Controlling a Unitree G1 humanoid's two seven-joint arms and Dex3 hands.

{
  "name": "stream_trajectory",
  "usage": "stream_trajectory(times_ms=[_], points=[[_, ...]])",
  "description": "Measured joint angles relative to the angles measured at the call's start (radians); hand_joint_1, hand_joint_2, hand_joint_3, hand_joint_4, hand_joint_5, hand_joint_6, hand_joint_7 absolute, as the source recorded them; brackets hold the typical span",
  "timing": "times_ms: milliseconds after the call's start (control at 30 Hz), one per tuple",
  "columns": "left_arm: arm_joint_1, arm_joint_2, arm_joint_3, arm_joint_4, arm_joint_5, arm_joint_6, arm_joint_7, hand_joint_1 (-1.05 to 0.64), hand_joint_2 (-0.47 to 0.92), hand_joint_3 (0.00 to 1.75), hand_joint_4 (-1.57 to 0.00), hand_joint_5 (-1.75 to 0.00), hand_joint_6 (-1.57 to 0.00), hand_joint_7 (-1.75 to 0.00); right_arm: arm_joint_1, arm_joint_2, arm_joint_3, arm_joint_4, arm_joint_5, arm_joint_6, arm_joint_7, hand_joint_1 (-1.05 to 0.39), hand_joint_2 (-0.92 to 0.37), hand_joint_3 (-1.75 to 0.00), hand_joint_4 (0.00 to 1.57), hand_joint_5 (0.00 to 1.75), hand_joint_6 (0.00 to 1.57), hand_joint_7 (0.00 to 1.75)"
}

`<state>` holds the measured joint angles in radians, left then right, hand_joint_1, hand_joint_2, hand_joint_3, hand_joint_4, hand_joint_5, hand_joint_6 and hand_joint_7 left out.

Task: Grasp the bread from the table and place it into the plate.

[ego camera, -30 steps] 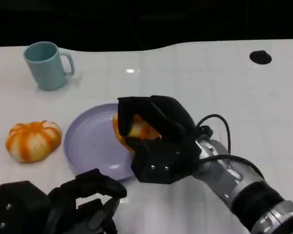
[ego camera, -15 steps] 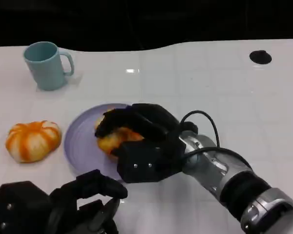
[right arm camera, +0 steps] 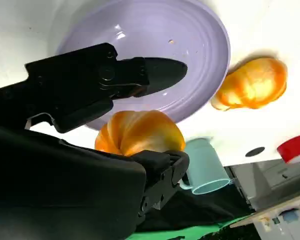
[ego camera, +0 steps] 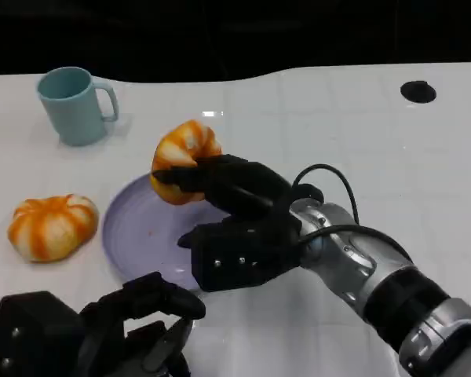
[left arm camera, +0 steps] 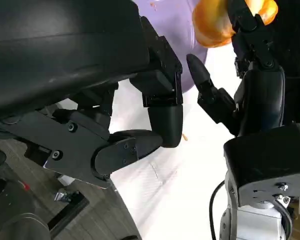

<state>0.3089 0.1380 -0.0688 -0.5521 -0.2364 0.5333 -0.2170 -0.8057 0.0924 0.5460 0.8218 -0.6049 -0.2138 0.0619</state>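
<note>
While it rests against one finger of the opened right hand (ego camera: 235, 228), a round orange bread roll (ego camera: 185, 159) is held up over the far rim of the lavender plate (ego camera: 137, 236), lifted off the plate's surface. The plate's near and left parts are seen bare, with white table (ego camera: 314, 126) open beyond it on the far and right sides. A second bread roll (ego camera: 52, 226) is laid on the table just left of the plate, apart from its rim, and a teal mug (ego camera: 73, 105) is set well back at the far left. A small black disc (ego camera: 418, 92) is seen near the table's far right edge, against the white table top.

Half a second ago the held roll was low, down inside the plate under the curled fingers; it has since been raised and carried toward the far rim — the second roll and the mug are unchanged.

From the right wrist view, the roll (right arm camera: 140, 132) is seen touching the lower finger, with one finger (right arm camera: 155, 72) stretched out apart from it over the plate (right arm camera: 200, 30). The left hand (ego camera: 102, 334) is kept low at the near edge, its fingers loosely curled around nothing.
</note>
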Motion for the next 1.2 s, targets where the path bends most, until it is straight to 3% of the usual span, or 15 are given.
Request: stream_trajectory(times_ms=[33,233,800,967,1200], points=[[0.0,0.0,0.0,0.0,0.0,0.001,0.0,-0.3,0.73,0.83,-0.67,-1.75,-0.61,-1.34,0.003,-0.004,0.001,-0.011,0.0,0.002,0.008,-0.84,-0.92,-0.35,0.04,0.07,0.12,0.0],[0.0,0.0,-0.002,-0.001,0.002,0.002,0.001,-0.29,0.73,0.84,-0.67,-1.75,-0.61,-1.34,0.018,-0.015,0.003,-0.053,0.005,0.016,0.043,-0.79,-0.92,-0.31,0.57,0.34,0.05,0.0],[-0.001,0.0,-0.003,-0.001,0.012,0.004,0.001,-0.31,0.73,0.84,-0.68,-1.75,-0.62,-1.33,0.027,-0.016,0.001,-0.063,0.008,0.017,0.04,-0.73,-0.92,-0.26,0.65,0.2,0.07,0.02],[-0.002,0.0,-0.003,-0.001,0.012,0.004,0.001,-0.3,0.73,0.85,-0.7,-1.75,-0.62,-1.33,0.027,-0.022,0.001,-0.064,0.008,0.001,0.02,-0.7,-0.92,-0.3,0.65,0.2,0.17,0.07],[-0.008,0.0,-0.003,-0.001,0.012,0.005,0.001,-0.3,0.71,0.87,-0.66,-1.75,-0.61,-1.34,0.069,-0.069,-0.007,-0.163,0.006,-0.037,-0.014,-0.58,-0.92,-0.2,0.72,0.25,0.46,0.18]])
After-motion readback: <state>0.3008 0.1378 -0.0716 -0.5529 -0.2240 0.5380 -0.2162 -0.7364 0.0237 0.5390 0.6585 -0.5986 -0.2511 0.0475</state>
